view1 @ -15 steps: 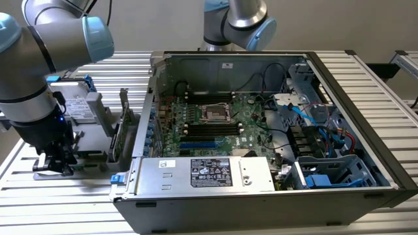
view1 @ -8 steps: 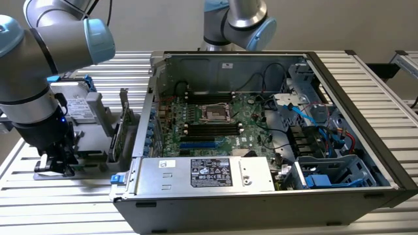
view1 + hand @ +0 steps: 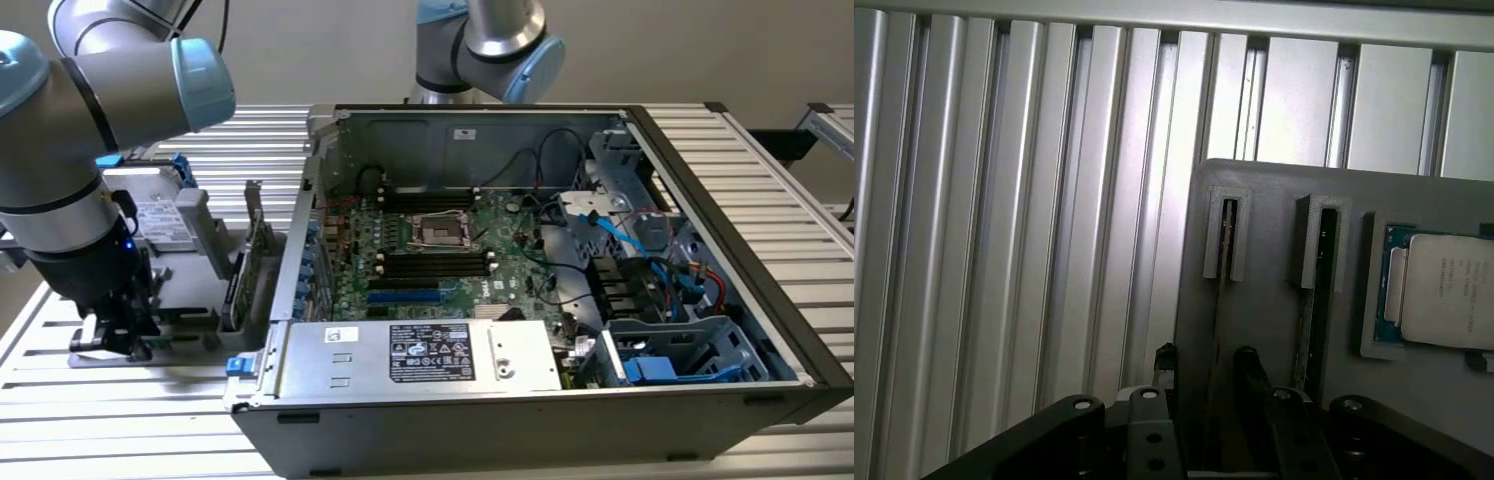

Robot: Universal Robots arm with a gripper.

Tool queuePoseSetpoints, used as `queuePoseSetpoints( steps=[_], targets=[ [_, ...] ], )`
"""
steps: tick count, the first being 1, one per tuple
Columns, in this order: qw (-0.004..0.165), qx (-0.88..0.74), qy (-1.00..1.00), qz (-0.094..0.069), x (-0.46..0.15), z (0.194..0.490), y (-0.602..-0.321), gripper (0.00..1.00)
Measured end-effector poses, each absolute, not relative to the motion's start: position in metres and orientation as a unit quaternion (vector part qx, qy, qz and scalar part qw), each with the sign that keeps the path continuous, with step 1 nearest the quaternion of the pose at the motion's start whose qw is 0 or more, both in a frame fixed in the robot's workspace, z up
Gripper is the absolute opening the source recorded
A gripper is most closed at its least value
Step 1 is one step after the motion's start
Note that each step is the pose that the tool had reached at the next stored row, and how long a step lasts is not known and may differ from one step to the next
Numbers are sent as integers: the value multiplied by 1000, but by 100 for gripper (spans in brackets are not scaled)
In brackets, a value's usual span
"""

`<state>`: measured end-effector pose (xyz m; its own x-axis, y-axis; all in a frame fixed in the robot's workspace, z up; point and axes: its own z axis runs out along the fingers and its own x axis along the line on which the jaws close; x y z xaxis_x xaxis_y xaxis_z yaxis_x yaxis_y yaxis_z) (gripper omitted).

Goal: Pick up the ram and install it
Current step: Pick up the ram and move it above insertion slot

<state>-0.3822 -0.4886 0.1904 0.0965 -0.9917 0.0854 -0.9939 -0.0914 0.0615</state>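
Observation:
The ram [image 3: 1227, 240] stands on edge in a slot of the grey holder plate [image 3: 1264, 310], seen as a thin dark strip that runs down between my fingers. My gripper [image 3: 1204, 362] is open, with one finger on each side of the strip and a gap to each. A second thin stick [image 3: 1316, 260] stands in the neighbouring slot. In the exterior view my gripper [image 3: 118, 335] hangs low over the holder [image 3: 167, 345], on the exterior view's left of the open computer case [image 3: 534, 420]. The motherboard's black memory slots [image 3: 434, 265] lie inside the case.
A processor chip [image 3: 1449, 290] lies in a pocket of the holder beside the sticks. A tall green card [image 3: 248, 270] stands in the holder, on the side next to the case. A power supply [image 3: 427, 355] sits at the case's front. A second arm [image 3: 481, 40] stands behind the case.

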Motion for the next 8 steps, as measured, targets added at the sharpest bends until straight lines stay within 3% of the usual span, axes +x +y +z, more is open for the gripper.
queuePoseSetpoints(
  steps=[4, 8],
  targets=[
    [52, 739, -672, 11, -382, 190, -489, 51],
    [52, 739, -672, 11, -382, 190, -489, 51]
  ],
)
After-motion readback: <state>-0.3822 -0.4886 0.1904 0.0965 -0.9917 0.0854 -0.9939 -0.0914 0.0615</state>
